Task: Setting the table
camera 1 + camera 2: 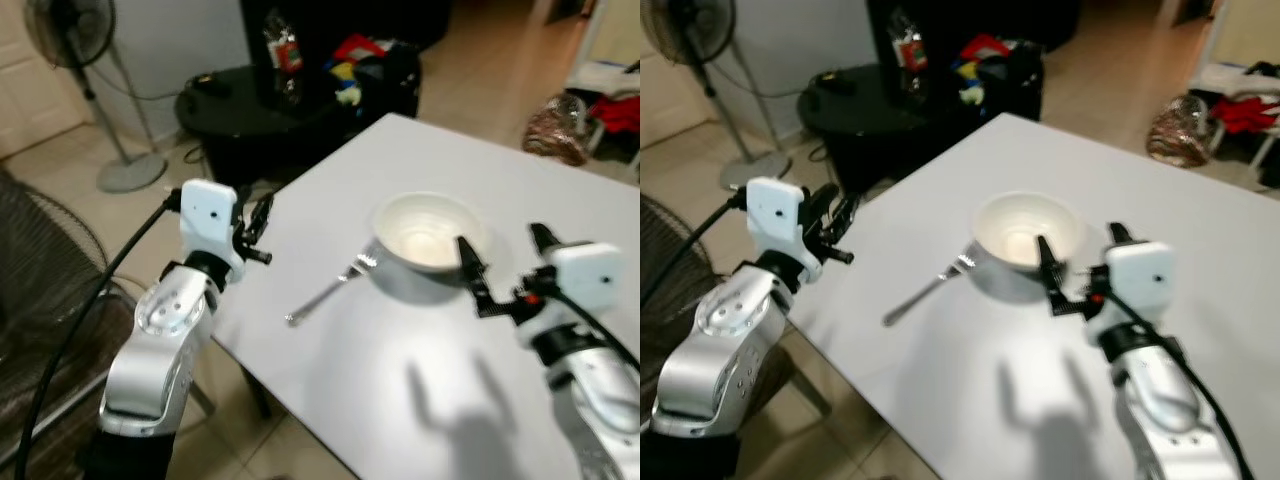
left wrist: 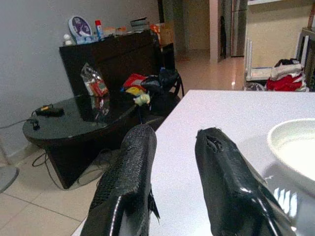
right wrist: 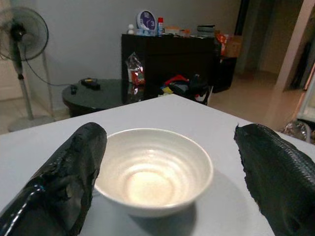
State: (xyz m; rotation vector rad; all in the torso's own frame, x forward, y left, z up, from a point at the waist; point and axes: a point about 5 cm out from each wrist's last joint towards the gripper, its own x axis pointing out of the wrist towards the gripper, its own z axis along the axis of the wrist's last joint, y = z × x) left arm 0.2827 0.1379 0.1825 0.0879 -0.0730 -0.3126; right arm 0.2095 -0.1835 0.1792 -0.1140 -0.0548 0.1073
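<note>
I have the right tool [image 1: 500, 270] spread wide just short of the bowl [image 1: 430, 232] on the table [image 1: 400, 380], the left tool [image 2: 177, 172] narrowly parted, empty; next I'd likely reposition the bowl beside the fork [image 1: 330, 290].

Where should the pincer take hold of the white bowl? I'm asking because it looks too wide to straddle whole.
Judging by its shape, the near rim is best: the bowl stands upright and empty on the white table, so one finger could go inside and one outside the thin wall. The right pincer is open and faces it from the robot's side. The fork lies by its left side, so avoid coming from there.
</note>
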